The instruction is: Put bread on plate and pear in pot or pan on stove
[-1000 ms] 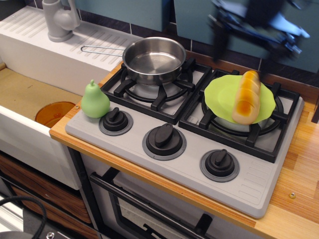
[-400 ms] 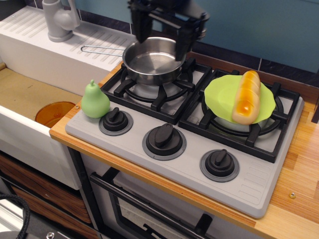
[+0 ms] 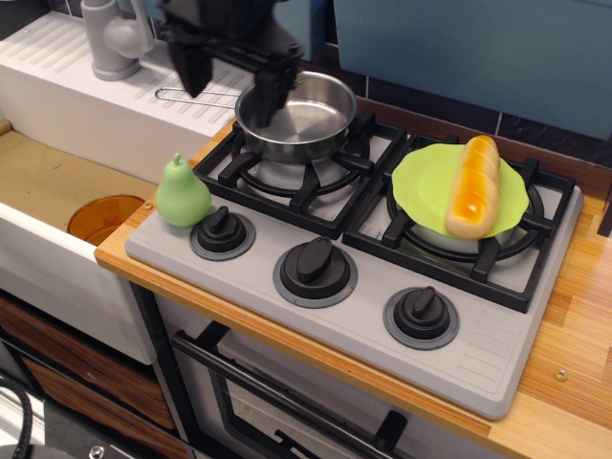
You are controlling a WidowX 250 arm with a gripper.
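1. Gripper point(image 3: 232, 84) hangs at top left, over the pan's left rim and handle; fingers point(image 3: 195, 69) spread wide apart, nothing btwn them.
2. One finger is left of the pan above the white drainboard point(image 3: 86, 86); the other is over the pan, just inside its left rim. Can't tell if it touches.
3. Pan point(image 3: 298, 117) sits on the left burner grate point(image 3: 304, 167) of the stove point(image 3: 363, 316), looks empty, wire handle point(image 3: 191, 95) pointing left over the drainboard.
4. Pear point(image 3: 182, 193) stands upright at the stove's front-left corner, just left of the 1st knob point(image 3: 222, 232), not in the pan.
5. Bread point(image 3: 474, 185) lies on the plate point(image 3: 421, 186), running front to back toward the plate's right side, near end at the rim.
6. Plate rests on the right grate.
7. Orange cup point(image 3: 105, 216) sits down in the sink w/ tan floor, left of the pear.
8. Grey faucet point(image 3: 113, 38) at top left, behind the gripper.
9. Wood counter point(image 3: 574, 325) runs right of the stove; 2 more knobs along the front.
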